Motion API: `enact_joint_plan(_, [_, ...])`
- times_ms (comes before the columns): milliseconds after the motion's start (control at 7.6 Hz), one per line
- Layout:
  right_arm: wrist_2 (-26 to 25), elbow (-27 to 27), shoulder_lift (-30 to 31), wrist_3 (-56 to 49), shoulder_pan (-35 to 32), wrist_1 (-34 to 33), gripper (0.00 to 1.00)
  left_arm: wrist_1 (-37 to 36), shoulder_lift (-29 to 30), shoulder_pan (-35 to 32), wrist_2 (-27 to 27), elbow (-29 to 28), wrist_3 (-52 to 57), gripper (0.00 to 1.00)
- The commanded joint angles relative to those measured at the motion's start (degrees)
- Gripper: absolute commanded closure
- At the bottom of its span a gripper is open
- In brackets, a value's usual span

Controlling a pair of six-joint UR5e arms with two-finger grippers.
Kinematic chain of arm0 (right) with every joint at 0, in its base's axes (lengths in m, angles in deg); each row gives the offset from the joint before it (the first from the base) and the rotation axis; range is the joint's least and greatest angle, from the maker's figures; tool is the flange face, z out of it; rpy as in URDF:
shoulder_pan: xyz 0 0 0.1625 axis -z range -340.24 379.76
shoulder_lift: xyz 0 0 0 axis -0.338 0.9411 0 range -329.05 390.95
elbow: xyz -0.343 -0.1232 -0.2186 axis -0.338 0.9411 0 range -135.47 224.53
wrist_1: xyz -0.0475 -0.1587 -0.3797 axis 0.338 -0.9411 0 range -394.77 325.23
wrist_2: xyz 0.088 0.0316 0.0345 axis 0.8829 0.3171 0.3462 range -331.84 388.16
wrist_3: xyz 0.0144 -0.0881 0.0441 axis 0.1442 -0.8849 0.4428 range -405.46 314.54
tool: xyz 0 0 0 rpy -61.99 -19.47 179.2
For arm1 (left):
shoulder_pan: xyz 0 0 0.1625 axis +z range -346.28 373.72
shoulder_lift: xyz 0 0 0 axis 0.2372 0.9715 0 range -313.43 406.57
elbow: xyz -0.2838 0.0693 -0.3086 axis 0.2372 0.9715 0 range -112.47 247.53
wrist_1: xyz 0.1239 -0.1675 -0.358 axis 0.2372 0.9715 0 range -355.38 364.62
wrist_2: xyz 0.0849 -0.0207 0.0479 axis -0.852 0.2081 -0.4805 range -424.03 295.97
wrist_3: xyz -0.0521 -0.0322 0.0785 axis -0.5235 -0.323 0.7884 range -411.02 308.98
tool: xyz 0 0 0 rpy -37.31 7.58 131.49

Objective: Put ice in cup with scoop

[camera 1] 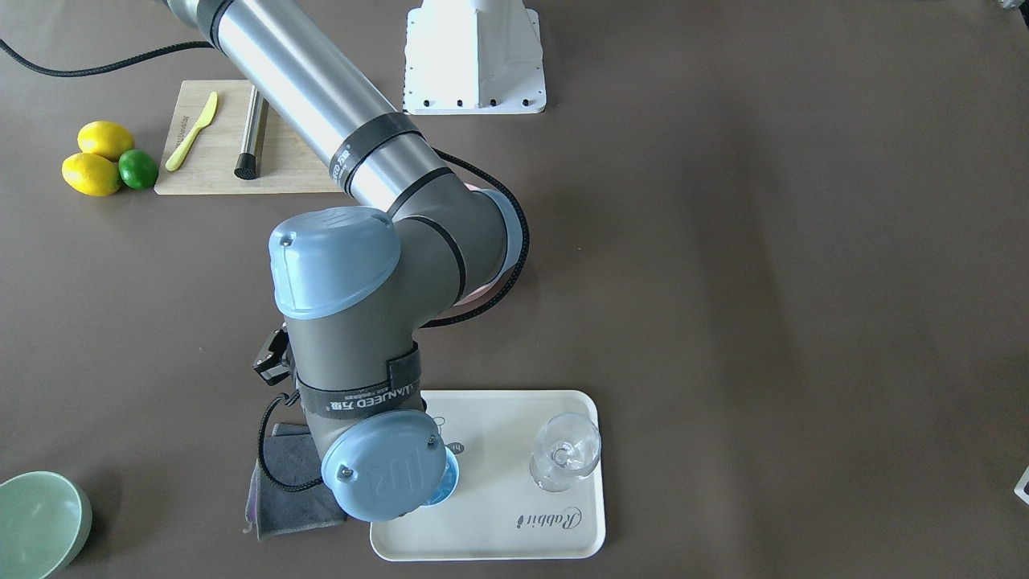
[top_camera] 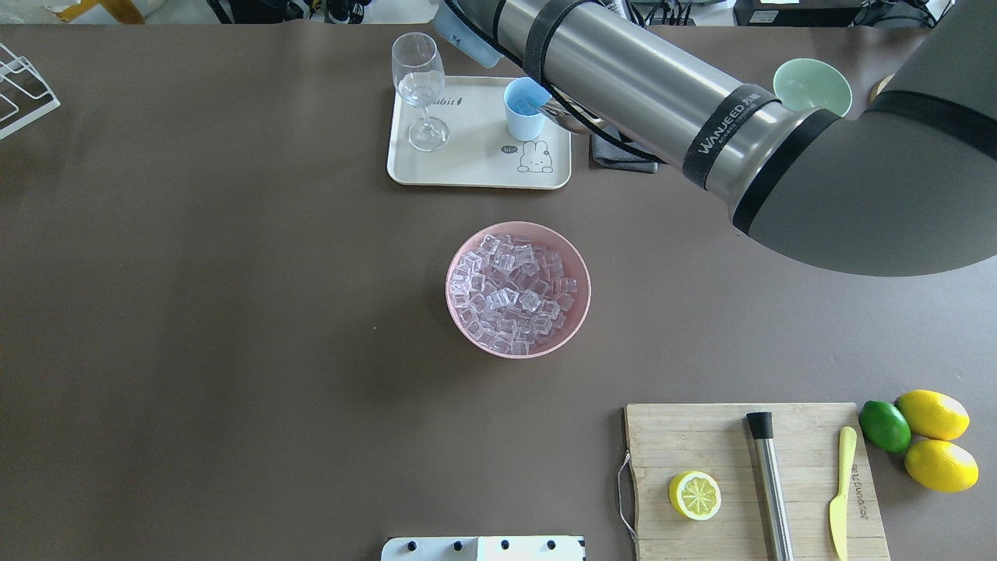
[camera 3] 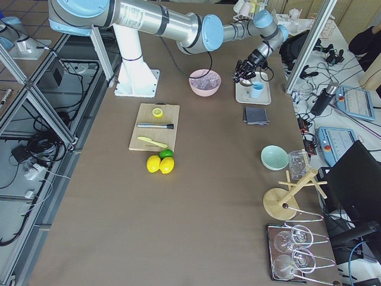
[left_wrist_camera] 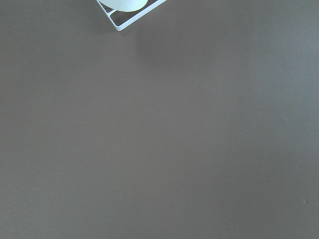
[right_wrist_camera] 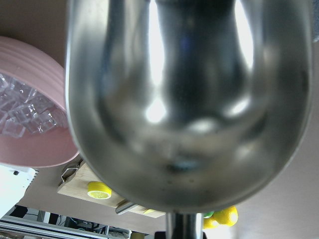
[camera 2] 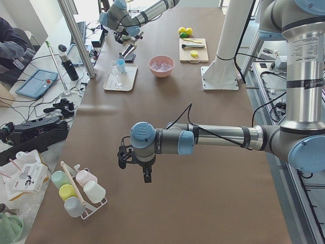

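The light-blue cup stands on the cream tray and is partly hidden by my right wrist in the front view. The steel scoop hangs tilted at the cup's right rim. It fills the right wrist view, and its trough looks empty. My right gripper holds the scoop's handle; its fingers are hidden. The ice fills the pink bowl at mid-table. My left gripper hovers over bare table far from these things; I cannot tell if it is open or shut.
A clear stemmed glass stands on the tray's left. A grey cloth and a pale green bowl lie right of the tray. A cutting board carries a steel rod, a half lemon and a knife.
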Motion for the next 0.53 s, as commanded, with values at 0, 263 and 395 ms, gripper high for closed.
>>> enact_joint_plan(0, [-0.6,-2.1,0.1,-0.7,0.0,0.0,1.0,-0.9,0.0,-0.1,0.0,-0.5,-0.5,0.02])
enact_joint_plan(263, [-1.0,-9.7,4.1,0.0,-1.6,-0.1,1.0,-1.0,0.8,-1.0,-0.2,-2.4,-0.5,0.02])
enact_joint_plan(395, [-1.0,-16.0,7.9,4.3,-3.1,0.0,1.0,-1.0,0.9,-0.7,-0.2,-2.5,-0.5,0.02])
